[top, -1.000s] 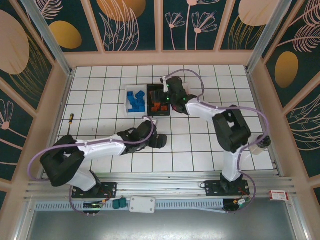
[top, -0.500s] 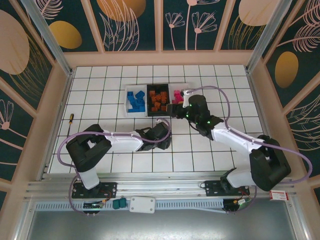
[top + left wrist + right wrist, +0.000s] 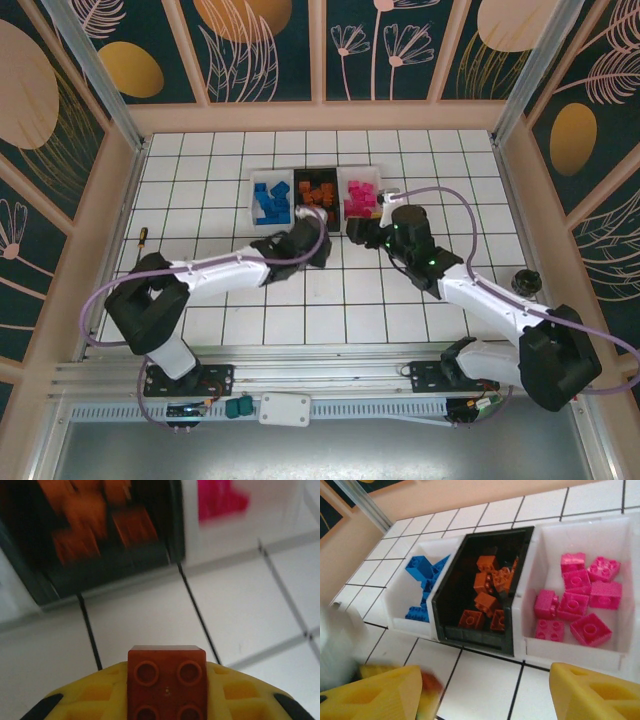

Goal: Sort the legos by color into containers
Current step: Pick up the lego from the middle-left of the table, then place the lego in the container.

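On the white-tiled table [image 3: 400,300], teal floral walls [image 3: 270,50] around, left tool [image 3: 166,702] gripping an orange-brown lego [image 3: 166,680], right tool [image 3: 485,691] wide.

In the left wrist view the orange brick [image 3: 166,680] clamped in the left jaws is cut off by the bottom edge, as are the jaws themselves. Beyond it the black tray [image 3: 115,565] and its orange bricks [image 3: 80,520] are blurred and cropped at the top, and the pink bricks [image 3: 220,500] are blurred likewise. In the right wrist view the right jaws are cropped by the bottom edge, a left jaw behind them is smeared, and the orange brick beside it is only a reddish blur [image 3: 431,685]. In the top view a small object [image 3: 145,236] on the bench [image 3: 200,170] is too small to be named.
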